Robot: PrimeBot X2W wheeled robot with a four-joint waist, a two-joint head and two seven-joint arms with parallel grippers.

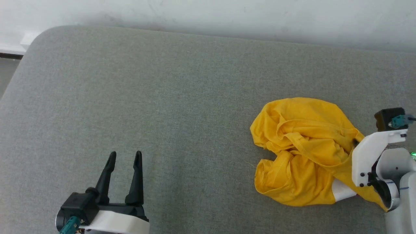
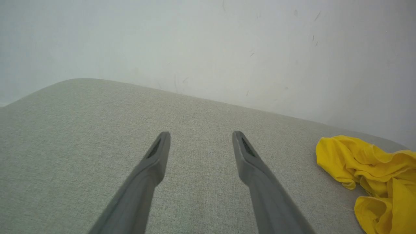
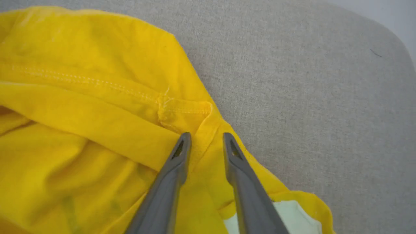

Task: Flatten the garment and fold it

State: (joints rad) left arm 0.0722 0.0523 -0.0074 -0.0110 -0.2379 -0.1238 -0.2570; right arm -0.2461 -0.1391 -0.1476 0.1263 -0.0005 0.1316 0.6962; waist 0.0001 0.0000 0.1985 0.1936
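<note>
Starting at the near edge of the grey fabric pad [image 1: 162,97], the left gripper [image 1: 125,154] is seen close to the near-left corner, fingers pointing toward the far edge. Its jaws are spread wide and nothing is held between them; bare pad is seen in the gap. The fingertips do not touch the pad.

At the near-right side, the right gripper [image 3: 207,136] is found over the garment [image 1: 302,146]. Its jaws are parted narrowly, less than the left pair, with a ridge of yellow cloth seen in the gap beside a stitched hem. A firm pinch on the cloth is not confirmed.

The garment is noted as a crumpled yellow heap on the right half of the pad, nearer the right edge than the centre, well apart from the left gripper. It is neither flattened nor folded. A white patch [image 1: 343,191] is exposed at its near side, just beside the right wrist housing.

Beyond the far edge, a pale wall [image 1: 227,16] is recorded.
</note>
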